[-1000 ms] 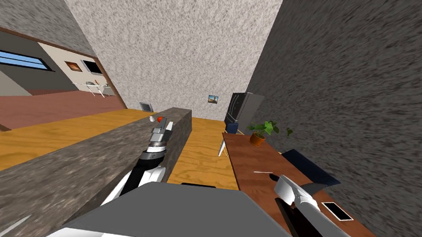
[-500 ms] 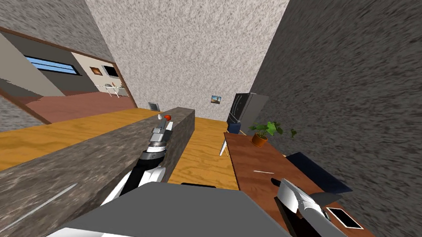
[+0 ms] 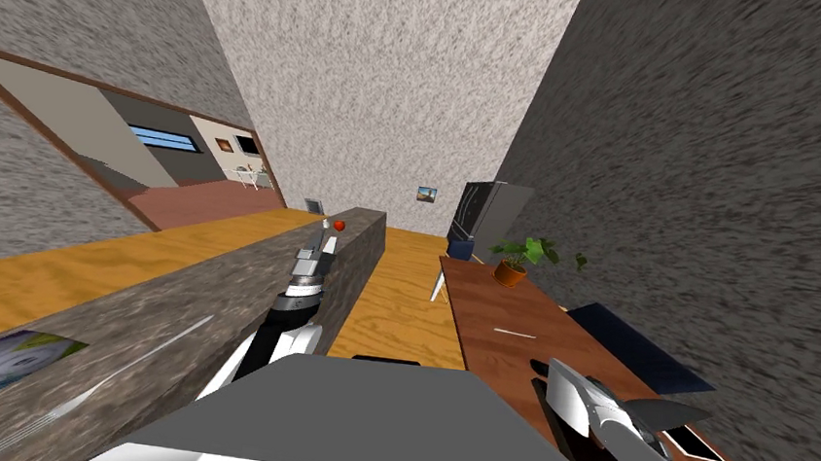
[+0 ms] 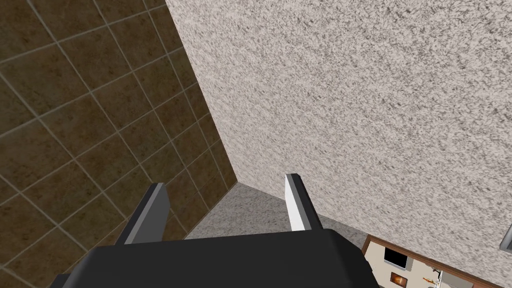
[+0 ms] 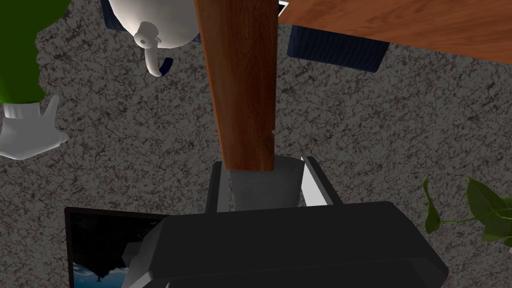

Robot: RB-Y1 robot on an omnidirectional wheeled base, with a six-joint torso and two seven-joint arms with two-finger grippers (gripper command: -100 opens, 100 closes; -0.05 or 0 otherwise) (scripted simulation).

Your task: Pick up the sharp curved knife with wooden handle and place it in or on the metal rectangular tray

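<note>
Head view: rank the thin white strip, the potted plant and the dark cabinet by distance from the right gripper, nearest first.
1. thin white strip, on the brown table, just ahead of the right gripper holding the knife.
2. potted plant, at the table's far end.
3. dark cabinet, standing beyond the table.

The head view is lit flat and even, with no hard shadows. The far wall (image 3: 369, 71) reads pale and the right-hand wall (image 3: 747, 186) darker. Wall speckle smears into streaks toward the corners, and straight edges splay under the wide lens. A window (image 3: 162, 139) glows pale blue. At the left gripper (image 4: 225, 182), one finger (image 4: 296, 205) shows bright white, the other (image 4: 150, 215) shaded grey. The right wrist view is dim: the speckled grey surface (image 5: 375, 125) is murky, against the warm, crisp wooden handle of the knife (image 5: 242, 85).
</note>
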